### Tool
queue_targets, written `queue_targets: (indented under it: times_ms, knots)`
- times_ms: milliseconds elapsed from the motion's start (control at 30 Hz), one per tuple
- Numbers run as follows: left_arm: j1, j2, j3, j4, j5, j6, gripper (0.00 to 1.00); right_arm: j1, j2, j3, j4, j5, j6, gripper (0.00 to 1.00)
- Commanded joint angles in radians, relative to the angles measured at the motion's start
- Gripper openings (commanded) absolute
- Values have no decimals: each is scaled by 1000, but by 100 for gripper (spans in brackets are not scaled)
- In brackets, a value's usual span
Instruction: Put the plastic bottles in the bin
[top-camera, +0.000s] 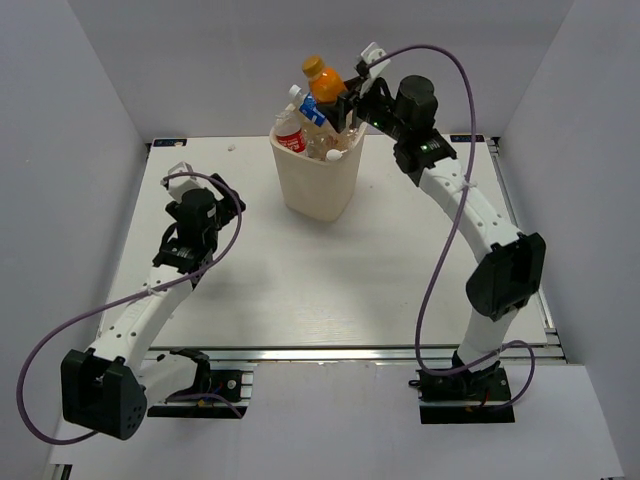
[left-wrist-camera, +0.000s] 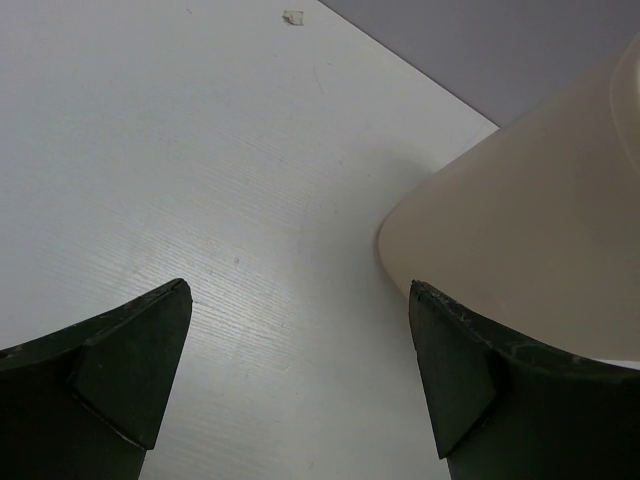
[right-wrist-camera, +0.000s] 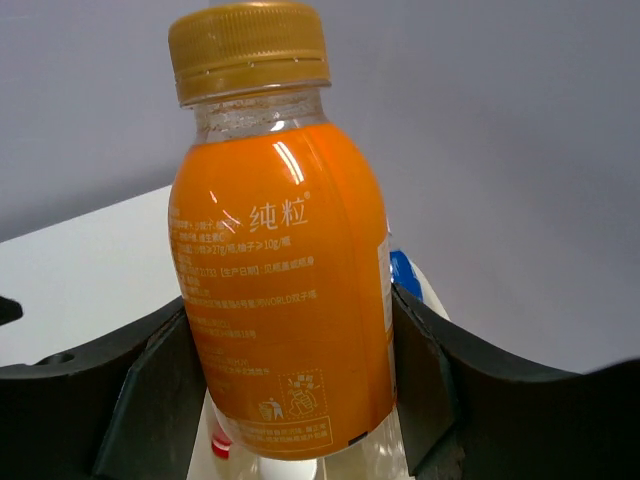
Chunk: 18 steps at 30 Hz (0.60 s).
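My right gripper (top-camera: 346, 104) is shut on an orange bottle (top-camera: 325, 84) with a gold cap, holding it upright just above the bin's rim. In the right wrist view both fingers press the sides of the orange bottle (right-wrist-camera: 285, 290). The cream bin (top-camera: 318, 185) stands at the back middle of the table. Several plastic bottles stick out of it, among them a red-labelled one (top-camera: 292, 136) and a blue-labelled one (top-camera: 312, 108). My left gripper (top-camera: 190, 185) hovers open over the table, left of the bin, with nothing between its fingers (left-wrist-camera: 140, 370). The bin's wall (left-wrist-camera: 530, 240) shows to its right.
A small white scrap (left-wrist-camera: 293, 16) lies on the white table (top-camera: 300, 290) near its far left edge. Grey walls close in the table on the left, back and right. Below the held bottle a red label (right-wrist-camera: 220, 446) and a blue-labelled bottle (right-wrist-camera: 405, 275) show.
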Motion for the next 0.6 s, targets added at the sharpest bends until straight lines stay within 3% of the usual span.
queue_targets:
  times_ms: [0, 100, 400, 500, 567]
  knots:
    - [7, -54, -9, -22, -34, -7, 98, -3, 104, 98, 33, -105, -21, 39]
    - [7, -74, -18, -28, -43, -7, 98, -2, 166, 130, -15, -73, -15, 42]
    - [5, -76, -20, -35, -66, 1, 98, -2, 100, -26, -1, -85, -51, 56]
    - [5, -63, -15, -33, -59, -2, 98, -2, 91, -40, -8, -65, -57, 66]
    - [7, -57, -11, -38, -60, -1, 98, -2, 92, -38, -22, -53, -61, 80]
